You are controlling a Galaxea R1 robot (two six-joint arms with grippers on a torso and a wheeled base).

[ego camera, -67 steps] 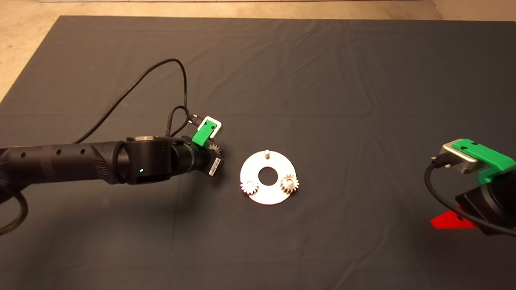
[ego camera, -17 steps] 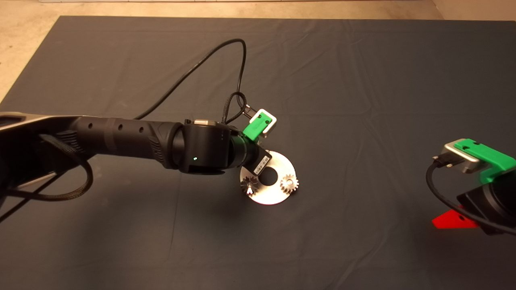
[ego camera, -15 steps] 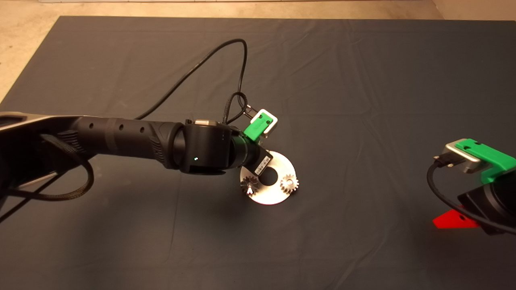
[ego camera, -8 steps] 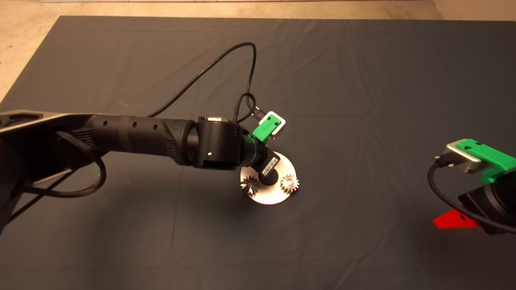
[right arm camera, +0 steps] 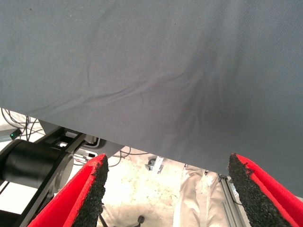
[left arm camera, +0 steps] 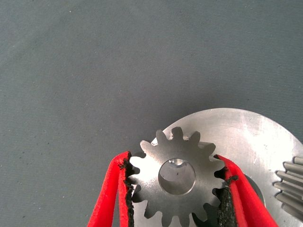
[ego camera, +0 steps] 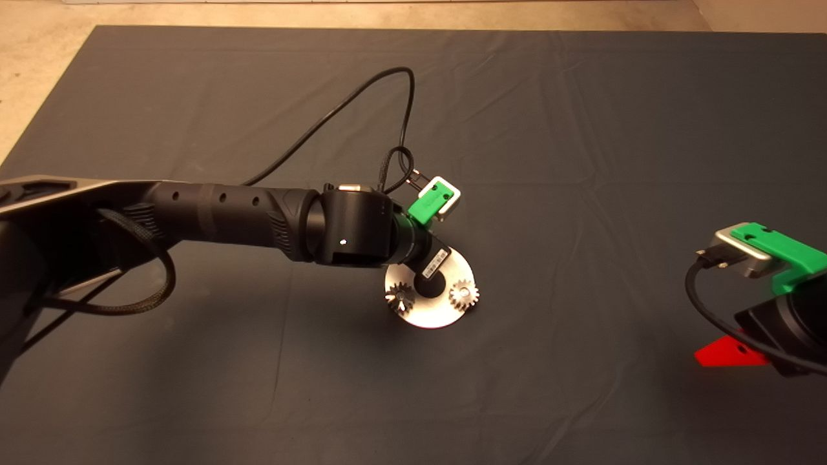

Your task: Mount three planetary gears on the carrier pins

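Left gripper pinching third planetary gear by teeth, over carrier disc at 12 o'clock; pin tip visible through bore. Two gears seated: 8 o'clock, 4 o'clock. Right gripper spread, parked at mat's lower right.

Lab bench: dark mat, concrete floor, cables.
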